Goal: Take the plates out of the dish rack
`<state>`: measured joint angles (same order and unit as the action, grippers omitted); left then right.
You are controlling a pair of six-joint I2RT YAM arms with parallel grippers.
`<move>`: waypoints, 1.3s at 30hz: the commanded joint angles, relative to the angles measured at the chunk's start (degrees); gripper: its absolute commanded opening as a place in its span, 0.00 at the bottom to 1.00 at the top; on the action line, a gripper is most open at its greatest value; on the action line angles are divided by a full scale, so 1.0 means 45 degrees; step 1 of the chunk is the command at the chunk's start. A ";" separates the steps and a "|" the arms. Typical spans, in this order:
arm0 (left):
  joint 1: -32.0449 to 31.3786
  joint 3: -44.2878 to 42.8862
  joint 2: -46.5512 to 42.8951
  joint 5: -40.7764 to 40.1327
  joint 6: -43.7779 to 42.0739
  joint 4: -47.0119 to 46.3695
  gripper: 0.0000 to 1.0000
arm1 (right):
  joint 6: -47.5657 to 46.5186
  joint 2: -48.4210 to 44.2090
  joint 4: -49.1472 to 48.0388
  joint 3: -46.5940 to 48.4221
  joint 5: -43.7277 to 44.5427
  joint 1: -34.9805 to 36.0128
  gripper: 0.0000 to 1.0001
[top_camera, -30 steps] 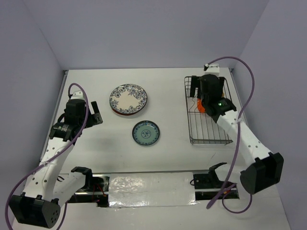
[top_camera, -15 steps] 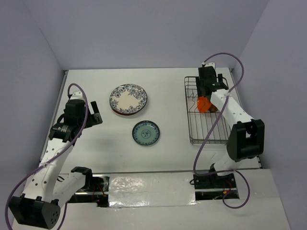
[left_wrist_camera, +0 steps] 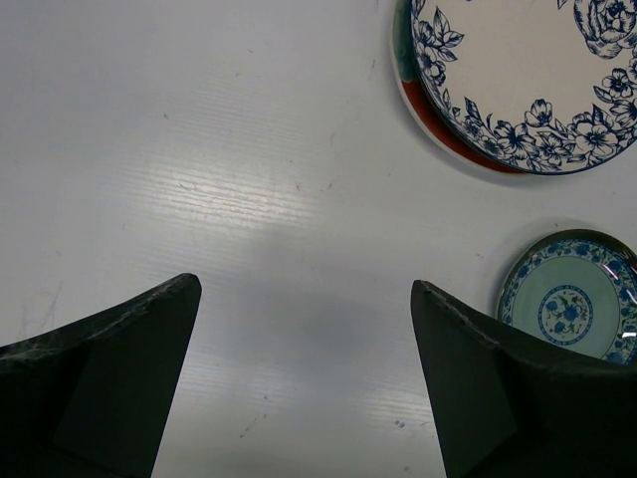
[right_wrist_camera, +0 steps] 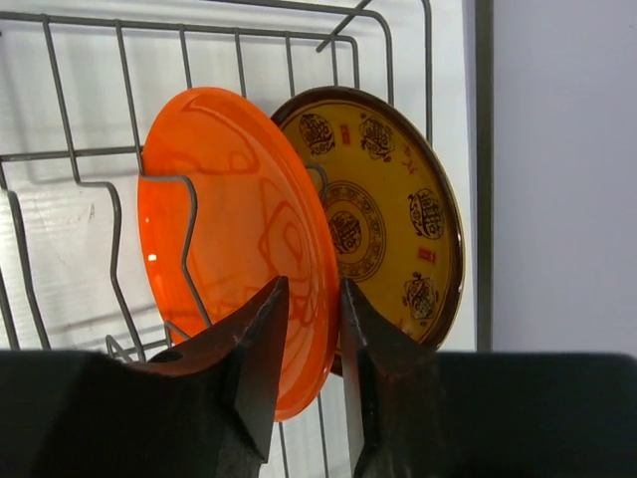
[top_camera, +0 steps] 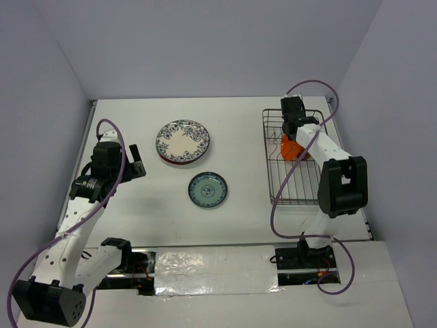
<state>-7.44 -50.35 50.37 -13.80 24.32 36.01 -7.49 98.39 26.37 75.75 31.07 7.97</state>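
narrowly parted right pincer (right_wrist_camera: 311,291), pinching orange plate (right_wrist_camera: 249,199) rim, left pincer (left_wrist_camera: 304,287) spread wide

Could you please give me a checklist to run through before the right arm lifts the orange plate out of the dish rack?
1. Rim of the orange plate sits between the fingers of the right gripper: ok.
2. Pads firmly clamped on that rim: cannot tell.
3. The yellow patterned plate stays outside the fingers: ok, it stands behind.
4. The orange plate is free of the dish rack: not ok, a wire tine crosses its face.
5. Bare table for setting down: ok, beside the small teal plate.
6. The left gripper is out of the way: ok, open over the table.
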 commanded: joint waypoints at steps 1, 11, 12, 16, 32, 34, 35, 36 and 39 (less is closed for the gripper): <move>-0.0045 -0.0374 -0.0041 0.0118 0.0026 -0.0209 1.00 | -0.0367 0.0108 -0.0840 0.0063 0.0381 -0.0071 0.33; -0.0045 -0.0355 0.0018 0.0118 0.0026 -0.0190 0.99 | -0.0699 -0.0555 -0.1114 -0.0211 0.0068 -0.0071 0.06; -0.0045 -0.0355 0.0018 0.0118 0.0026 -0.0209 1.00 | -0.0777 -0.0556 -0.1133 -0.0250 0.0010 -0.0052 0.03; -0.0045 -0.0355 0.0037 0.0118 0.0007 -0.0190 1.00 | -0.0661 -0.0439 -0.0861 -0.0095 -0.0068 -0.0032 0.00; -0.0045 -0.0355 0.0233 0.0138 0.0007 -0.0209 1.00 | -0.0973 -0.1863 -0.1173 -0.0368 -0.0090 0.0201 0.00; -0.0045 -0.0355 0.0252 0.0138 0.0007 -0.0190 1.00 | -0.1167 -0.1903 -0.1095 -0.0232 0.0591 0.0319 0.00; -0.0045 -0.0355 0.0252 0.0138 0.0007 -0.0190 1.00 | -0.1207 -0.1942 -0.1017 -0.0192 0.0770 0.0397 0.00; -0.0045 -0.0355 0.0252 0.0138 0.0026 -0.0209 1.00 | -0.1227 -0.2039 -0.0997 -0.0153 0.0926 0.0494 0.00; -0.0045 -0.0374 0.0271 0.0138 0.0007 -0.0209 1.00 | -0.1324 -0.2273 -0.0919 0.0080 0.2076 0.0767 0.00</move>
<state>-7.44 -50.35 51.29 -13.58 24.29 35.99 -12.16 92.53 23.03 73.38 33.89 9.98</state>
